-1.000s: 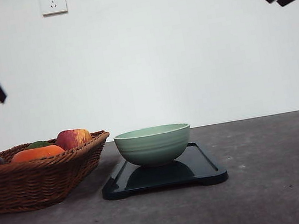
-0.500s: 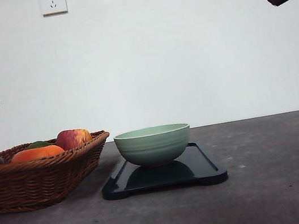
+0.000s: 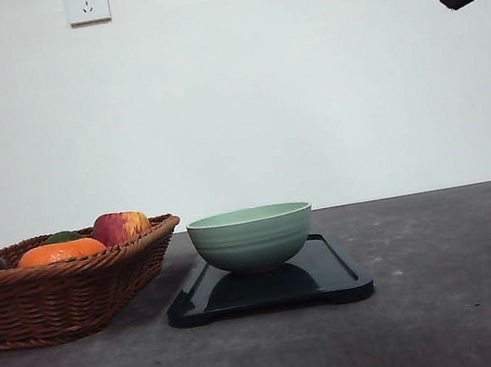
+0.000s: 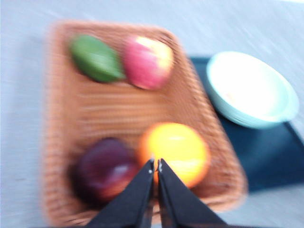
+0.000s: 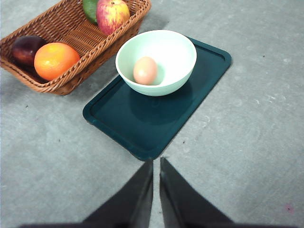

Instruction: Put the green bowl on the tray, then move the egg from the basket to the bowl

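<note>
on the tray, green bowl holding egg, no readable writing

Green bowl sits on tray

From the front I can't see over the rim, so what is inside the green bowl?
In the right wrist view, one pale brown egg lies inside the green bowl. The bowl's wall hides it in the front view.

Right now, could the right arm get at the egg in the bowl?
Probably yes: the egg lies uncovered in the open bowl, and the empty right claw hangs to the right of the tray with nothing between.
</note>
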Motion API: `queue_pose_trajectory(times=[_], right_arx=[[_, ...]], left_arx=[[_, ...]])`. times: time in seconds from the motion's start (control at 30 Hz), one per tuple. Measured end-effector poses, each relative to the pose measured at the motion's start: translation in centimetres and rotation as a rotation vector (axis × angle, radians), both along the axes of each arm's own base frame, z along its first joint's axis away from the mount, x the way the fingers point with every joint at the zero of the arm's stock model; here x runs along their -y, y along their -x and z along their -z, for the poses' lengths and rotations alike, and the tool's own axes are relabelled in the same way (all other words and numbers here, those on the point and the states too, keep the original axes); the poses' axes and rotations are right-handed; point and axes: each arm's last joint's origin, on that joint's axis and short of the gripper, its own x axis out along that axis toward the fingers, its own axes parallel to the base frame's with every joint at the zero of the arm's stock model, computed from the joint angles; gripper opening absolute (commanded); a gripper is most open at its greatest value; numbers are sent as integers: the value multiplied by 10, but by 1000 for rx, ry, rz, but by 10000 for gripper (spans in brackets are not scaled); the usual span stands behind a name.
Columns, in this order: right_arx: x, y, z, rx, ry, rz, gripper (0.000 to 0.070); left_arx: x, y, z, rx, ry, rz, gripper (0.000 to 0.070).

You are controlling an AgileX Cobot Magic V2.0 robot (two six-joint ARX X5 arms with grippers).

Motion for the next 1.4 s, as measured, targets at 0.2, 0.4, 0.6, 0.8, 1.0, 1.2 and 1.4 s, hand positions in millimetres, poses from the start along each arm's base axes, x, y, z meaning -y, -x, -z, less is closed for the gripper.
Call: queue_pose_trajectory(times=[0.2, 0.4, 0.6, 0.8, 1.0, 1.2, 1.4], right_arx=[[0, 0, 0, 0, 0, 0, 18], [0, 0, 0, 0, 0, 0, 17], [0, 0, 0, 0, 0, 0, 17], [0, 0, 0, 0, 0, 0, 18], [0, 0, 0, 0, 0, 0, 18], [0, 0, 0, 0, 0, 0, 18], [0, 0, 0, 0, 0, 0, 18]], left_arx=[[-20, 30, 39, 207, 6, -85, 0], [-29, 43, 67, 294, -34, -136, 0], [-31, 44, 82, 302, -111, -130, 0], [-32, 44, 88, 315, -153, -135, 0], [-34, 46, 85, 349, -159, -152, 0], [-34, 46, 85, 348, -155, -154, 0], [-34, 46, 85, 349, -154, -155, 0]])
